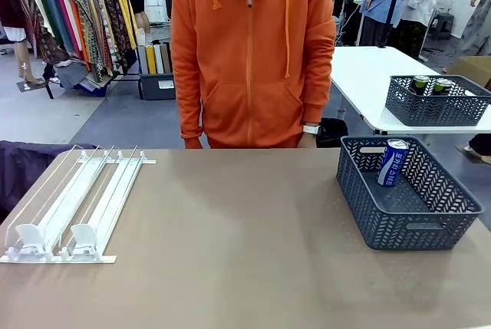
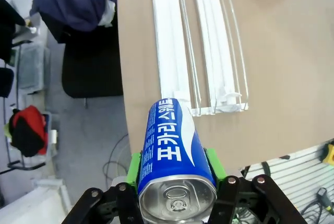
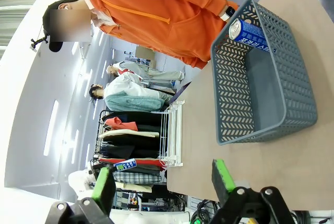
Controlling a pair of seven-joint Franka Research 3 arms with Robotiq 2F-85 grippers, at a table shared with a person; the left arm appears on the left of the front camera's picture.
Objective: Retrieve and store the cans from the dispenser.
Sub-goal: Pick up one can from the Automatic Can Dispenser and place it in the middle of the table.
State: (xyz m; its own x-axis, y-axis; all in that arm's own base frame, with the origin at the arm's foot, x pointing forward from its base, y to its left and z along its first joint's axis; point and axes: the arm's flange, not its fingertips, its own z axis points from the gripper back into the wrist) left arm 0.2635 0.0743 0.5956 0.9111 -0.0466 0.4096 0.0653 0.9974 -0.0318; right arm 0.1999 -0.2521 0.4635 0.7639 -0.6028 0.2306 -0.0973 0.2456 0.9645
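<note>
**A:** Left wrist view first: our left claw (image 2: pixel 177 182) is clamped on a blue can (image 2: pixel 175 156), green pads pressed to both its sides, silver top facing the camera. Below it lies the dispenser (image 2: pixel 201 51) on the table (image 2: pixel 282 78), both lanes bare.

**B:** So we judge we are in the carry step, with the can out of the rack and held high above the table's near edge. Where does it go?

**A:** Front view shows a grey basket (image 1: pixel 399 225) on the table's right side, with another blue can (image 1: pixel 393 162) leaning against its far wall. We take that as the store. The next move calls for swinging our can across the table, well clear of the person in the orange hoodie (image 1: pixel 249 53) at the far side, and lowering it inside the basket walls before letting go.

**B:** And our right claw (image 3: pixel 162 182)?

**A:** Right wrist view shows it spread wide, nothing between its fingers, looking toward the basket.

**B:** What can't we make out?

**A:** The underside of our held can is turned away from the camera. A second basket (image 1: pixel 437 103) on a farther white table holds dark cans (image 1: pixel 430 83), only their tops visible. The person's hands sit behind the table edge.
</note>
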